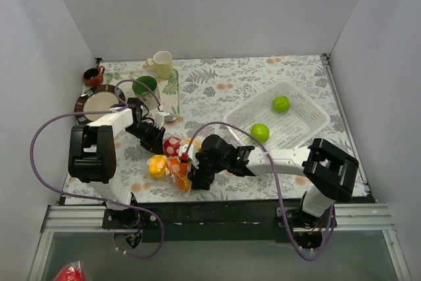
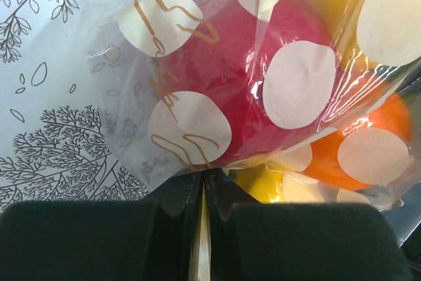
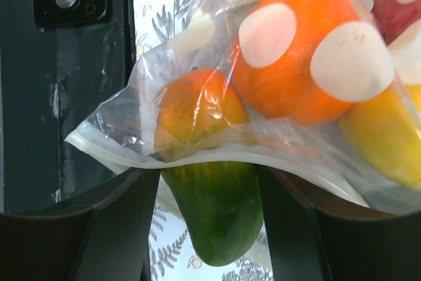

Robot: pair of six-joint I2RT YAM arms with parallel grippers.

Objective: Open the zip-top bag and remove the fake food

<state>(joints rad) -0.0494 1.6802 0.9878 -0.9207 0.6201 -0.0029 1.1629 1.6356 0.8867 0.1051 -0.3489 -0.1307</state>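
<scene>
Right wrist view: right pincer (image 3: 208, 189) spread either side of a green piece (image 3: 214, 222) poking out of bag (image 3: 131, 129) mouth; can't tell if it's squeezing. Left wrist view: left pincer (image 2: 200, 195) pressed together on bag film, just below red piece (image 2: 250, 77). Bag sits near desk (image 1: 217, 83) front edge, btwn both arms, w/ orange & yellow food (image 3: 283, 64) inside. Risks: pull drags whole bag if left nip slips; glossy green piece may squirt free & roll off front edge; zip rim could snag on right fingers (image 3: 118, 228).
</scene>
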